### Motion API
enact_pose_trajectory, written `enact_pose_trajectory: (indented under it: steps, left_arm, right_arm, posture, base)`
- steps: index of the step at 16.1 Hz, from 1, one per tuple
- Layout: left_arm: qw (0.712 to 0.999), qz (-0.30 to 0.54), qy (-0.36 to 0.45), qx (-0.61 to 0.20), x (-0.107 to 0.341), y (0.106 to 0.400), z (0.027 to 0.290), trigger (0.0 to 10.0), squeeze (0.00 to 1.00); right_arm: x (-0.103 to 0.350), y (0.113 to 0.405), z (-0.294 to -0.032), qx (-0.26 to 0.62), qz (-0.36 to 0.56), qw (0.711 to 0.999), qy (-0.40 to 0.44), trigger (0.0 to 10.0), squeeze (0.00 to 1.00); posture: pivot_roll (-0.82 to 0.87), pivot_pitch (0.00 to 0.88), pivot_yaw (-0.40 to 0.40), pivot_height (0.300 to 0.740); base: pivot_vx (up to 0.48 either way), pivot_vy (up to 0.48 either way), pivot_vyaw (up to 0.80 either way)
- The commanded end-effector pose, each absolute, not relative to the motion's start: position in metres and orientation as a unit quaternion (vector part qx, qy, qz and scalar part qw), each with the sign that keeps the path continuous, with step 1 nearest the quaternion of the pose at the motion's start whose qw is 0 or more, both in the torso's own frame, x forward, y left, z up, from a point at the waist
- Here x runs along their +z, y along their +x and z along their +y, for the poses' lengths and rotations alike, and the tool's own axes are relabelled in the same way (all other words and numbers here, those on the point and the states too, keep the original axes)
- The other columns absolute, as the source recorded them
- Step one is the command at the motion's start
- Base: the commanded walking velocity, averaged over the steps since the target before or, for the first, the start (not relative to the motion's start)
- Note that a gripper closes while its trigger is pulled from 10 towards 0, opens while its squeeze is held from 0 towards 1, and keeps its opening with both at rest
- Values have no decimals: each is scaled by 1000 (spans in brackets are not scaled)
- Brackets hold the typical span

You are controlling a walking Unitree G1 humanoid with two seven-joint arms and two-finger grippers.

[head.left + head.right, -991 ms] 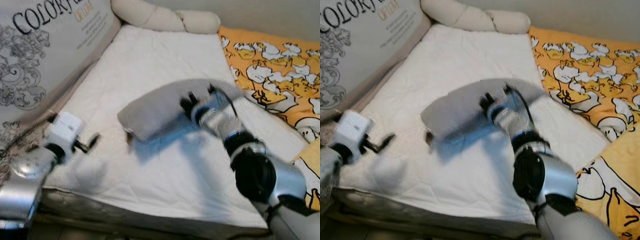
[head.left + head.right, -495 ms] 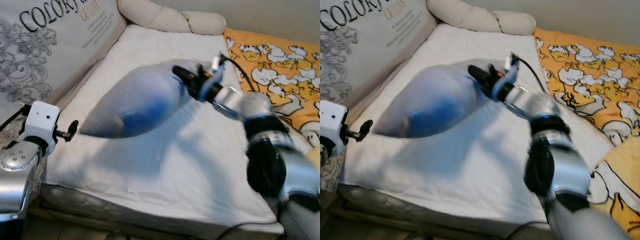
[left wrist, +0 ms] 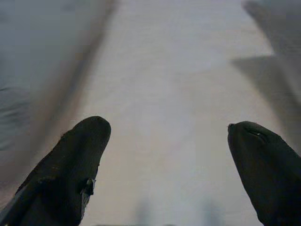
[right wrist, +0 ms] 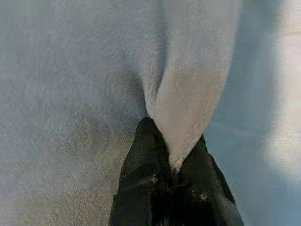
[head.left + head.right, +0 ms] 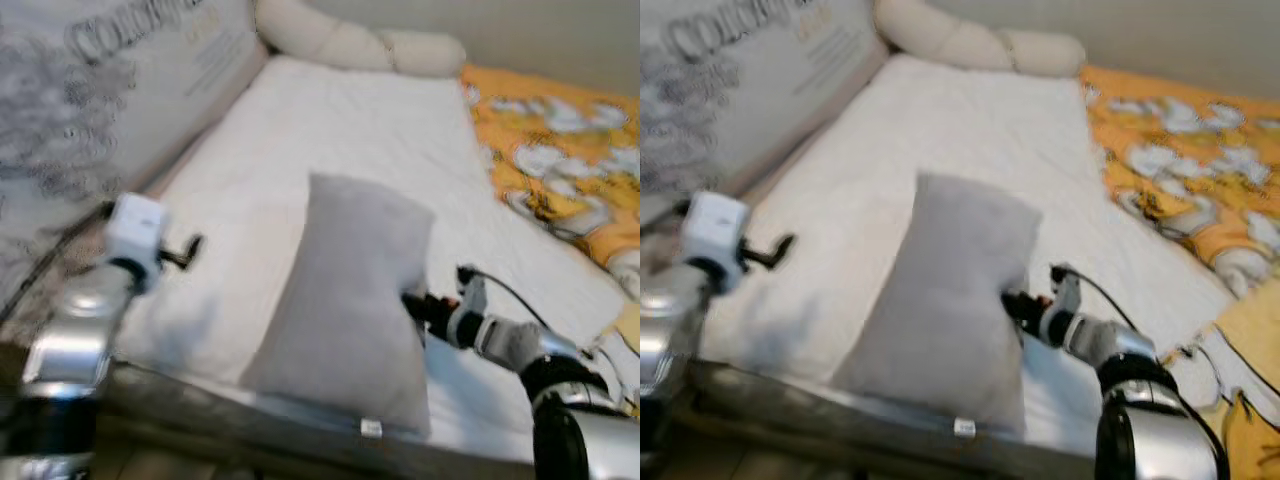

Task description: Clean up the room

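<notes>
Head views are motion-blurred: lettering on the big printed cushion (image 5: 90,110) unreadable, orange patterned blanket (image 5: 560,160) smeared. Right claw (image 5: 1015,303) tips buried in the grey pillow (image 5: 350,300) side fold (wrist view: pinched fabric hides the fingertips (image 4: 146,141)). Left claw (image 3: 169,155) finger bases cut off by the frame. Small tag (image 5: 371,428) at the pillow's corner near the bed's front edge is too small to read.
</notes>
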State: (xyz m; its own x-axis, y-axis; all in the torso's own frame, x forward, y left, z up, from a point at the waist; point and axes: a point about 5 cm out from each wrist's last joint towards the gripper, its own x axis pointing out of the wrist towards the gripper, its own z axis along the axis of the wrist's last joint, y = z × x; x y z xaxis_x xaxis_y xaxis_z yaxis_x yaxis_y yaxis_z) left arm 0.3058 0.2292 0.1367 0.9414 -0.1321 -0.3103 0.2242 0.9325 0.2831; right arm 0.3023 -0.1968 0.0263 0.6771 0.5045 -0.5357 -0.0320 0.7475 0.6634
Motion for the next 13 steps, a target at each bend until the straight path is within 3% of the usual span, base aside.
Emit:
enact_pose_trajectory:
  steps: [1,7,10,13]
  left_arm:
    - [969,148,150,-126,133,314,219,10000,1000]
    - [936,240,23,-257,87,337,178,10000,1000]
    - [929,265,-11,-258,72,337,172,10000,1000]
    - [922,240,-142,-270,75,341,158,10000,1000]
  right_arm:
    - [24,300,-201,150,380,863,297,0,0]
    - [35,312,-203,159,339,882,285,0,0]
    - [35,312,-200,166,338,881,287,0,0]
    - [35,313,-198,173,339,879,289,0,0]
  posture:
    - [50,0,-59,740]
    - [14,0,-50,740]
    - [16,0,-58,740]
    - [16,0,-69,740]
  base:
    - [0,0,0]
    - [0,0,0]
    - [0,0,0]
    - [0,0,0]
